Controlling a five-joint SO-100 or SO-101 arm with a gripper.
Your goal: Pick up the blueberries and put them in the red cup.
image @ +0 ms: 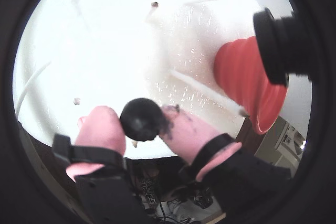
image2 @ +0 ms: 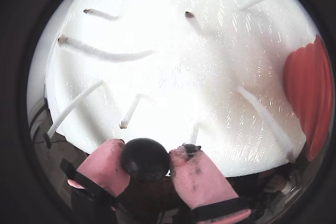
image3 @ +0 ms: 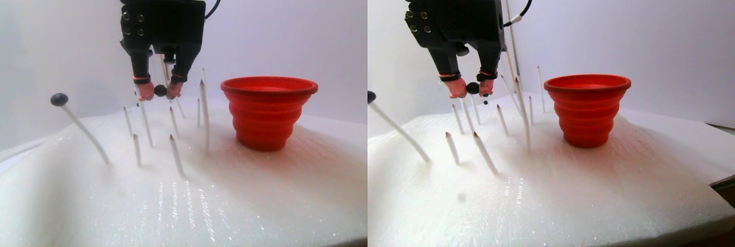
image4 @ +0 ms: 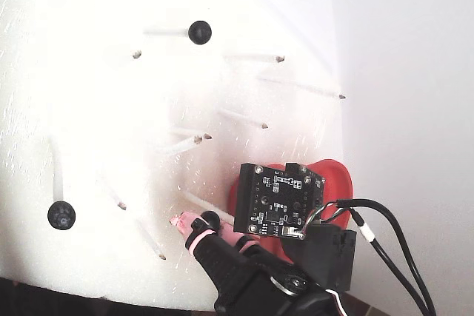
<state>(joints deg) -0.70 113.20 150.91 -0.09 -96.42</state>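
Pink-tipped gripper [image: 140, 127], pinching one blueberry [image: 140, 119] across its middle: small, round, likely light and prone to rolling. Red cup [image: 247, 80] nearby, seemingly soft-walled.

one round, matte blue-black blueberry [image: 140, 119] sits pinched between the gripper [image2: 147, 162]'s two pink fingertips, lifted clear of the white foam. two more blueberries remain perched on stick tips well away from the gripper, one [image4: 199, 32] far off and one [image4: 61, 215] off to the side. the red cup [image3: 269, 112], ribbed and flared, stands upright near the gripper, lower than it.
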